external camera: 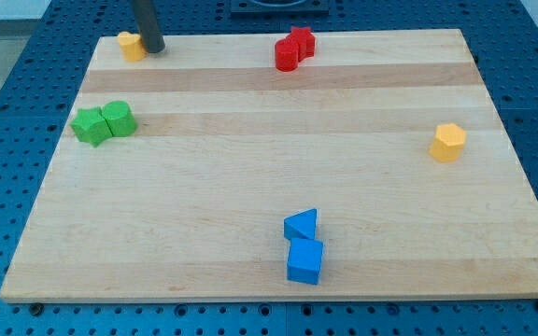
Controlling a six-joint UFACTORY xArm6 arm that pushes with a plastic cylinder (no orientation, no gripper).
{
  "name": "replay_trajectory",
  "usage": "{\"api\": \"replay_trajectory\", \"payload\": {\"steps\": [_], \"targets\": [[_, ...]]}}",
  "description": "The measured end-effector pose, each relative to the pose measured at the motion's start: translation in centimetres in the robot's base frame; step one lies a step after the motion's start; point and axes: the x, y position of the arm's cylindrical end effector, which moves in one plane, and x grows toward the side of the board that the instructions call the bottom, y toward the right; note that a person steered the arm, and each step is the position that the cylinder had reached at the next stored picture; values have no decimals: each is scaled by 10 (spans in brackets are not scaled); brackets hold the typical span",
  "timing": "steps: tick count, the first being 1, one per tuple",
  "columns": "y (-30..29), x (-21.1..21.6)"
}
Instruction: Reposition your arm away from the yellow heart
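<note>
The yellow heart [131,45] lies at the top left corner of the wooden board [278,271]. My rod comes down from the view's top and my tip [154,49] rests on the board right beside the heart, on its right side, touching or almost touching it. The heart's right edge is partly hidden behind the rod.
Two green blocks [104,122] sit together at the left. A red cylinder [288,55] and a red star [302,40] touch at the top middle. A yellow hexagon [447,143] is at the right. A blue triangle [302,224] and blue cube [305,261] are at the bottom middle.
</note>
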Motion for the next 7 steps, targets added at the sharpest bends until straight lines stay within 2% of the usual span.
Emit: {"api": "replay_trajectory", "payload": {"steps": [4, 7], "targets": [[43, 24], [145, -26]]}}
